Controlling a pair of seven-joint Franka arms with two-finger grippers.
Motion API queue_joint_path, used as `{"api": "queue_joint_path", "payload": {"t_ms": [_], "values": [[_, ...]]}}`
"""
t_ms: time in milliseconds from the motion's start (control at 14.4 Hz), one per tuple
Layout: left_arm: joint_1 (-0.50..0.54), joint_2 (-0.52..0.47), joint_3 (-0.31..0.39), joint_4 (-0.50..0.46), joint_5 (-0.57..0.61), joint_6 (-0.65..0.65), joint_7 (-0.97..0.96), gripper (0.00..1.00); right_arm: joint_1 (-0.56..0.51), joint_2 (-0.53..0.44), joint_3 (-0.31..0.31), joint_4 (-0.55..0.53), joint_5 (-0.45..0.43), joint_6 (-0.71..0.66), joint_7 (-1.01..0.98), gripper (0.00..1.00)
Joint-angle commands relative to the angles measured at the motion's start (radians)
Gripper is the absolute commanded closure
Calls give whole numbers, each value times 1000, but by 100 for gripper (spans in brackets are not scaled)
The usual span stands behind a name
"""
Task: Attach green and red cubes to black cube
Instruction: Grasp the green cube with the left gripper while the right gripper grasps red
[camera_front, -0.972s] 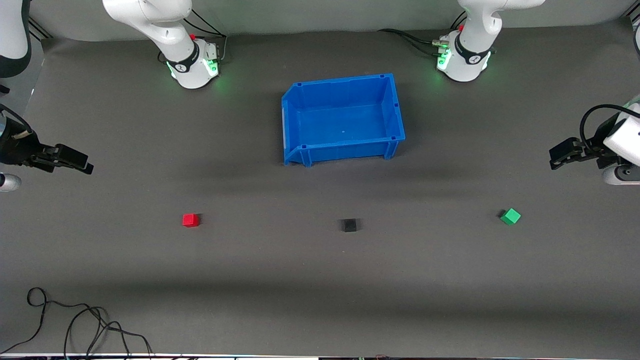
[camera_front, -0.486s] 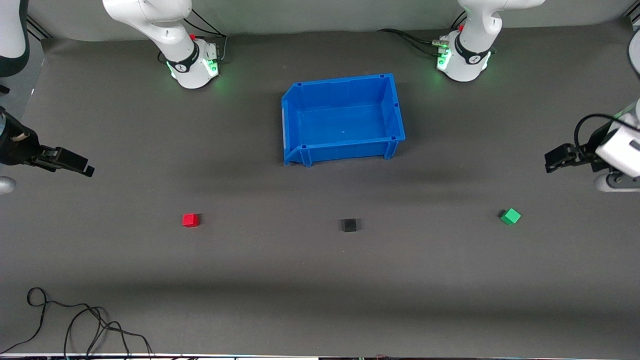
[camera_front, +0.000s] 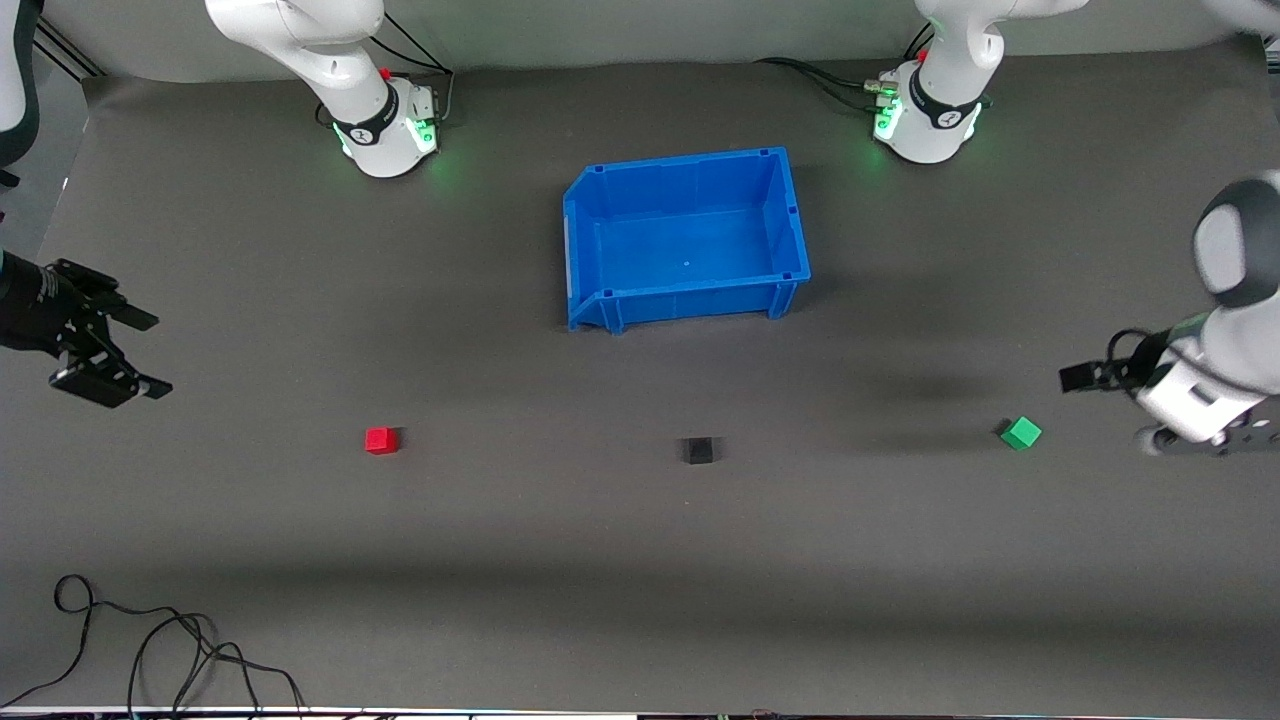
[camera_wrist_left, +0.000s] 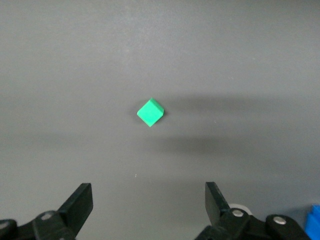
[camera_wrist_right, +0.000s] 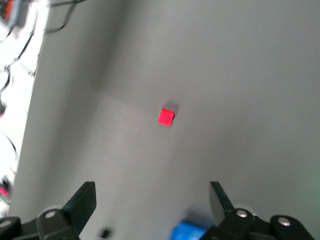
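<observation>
The red cube, the black cube and the green cube lie apart in a row on the dark table. The red one is toward the right arm's end and the green one toward the left arm's end. My left gripper hangs open and empty over the table beside the green cube, which shows in the left wrist view ahead of the gripper. My right gripper is open and empty over the table's end, well away from the red cube, which shows ahead of the gripper.
An empty blue bin stands mid-table, farther from the front camera than the cubes. Black cables lie at the front corner toward the right arm's end. The black cube and the bin show small in the right wrist view.
My left gripper has swung in toward the green cube. My right gripper has turned, so both its fingers now show spread apart. The cubes have not moved.
</observation>
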Motion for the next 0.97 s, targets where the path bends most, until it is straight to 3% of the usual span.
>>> {"api": "queue_joint_path", "payload": {"t_ms": [0, 208, 347, 694, 903], "values": [[3, 75, 0, -17, 11, 97, 38, 0, -48, 55, 4, 20, 99, -9, 185, 0], [24, 150, 0, -51, 8, 249, 100, 4, -54, 94, 4, -46, 152, 2, 150, 0], [23, 222, 0, -48, -16, 268, 21, 7, -53, 144, 4, -96, 179, 41, 73, 0], [66, 293, -1, -46, -20, 332, -18, 9, -39, 230, 5, -317, 298, 337, -91, 0], [52, 297, -4, -43, -44, 331, -154, 9, -31, 334, 8, -347, 362, 466, -166, 0]]}}
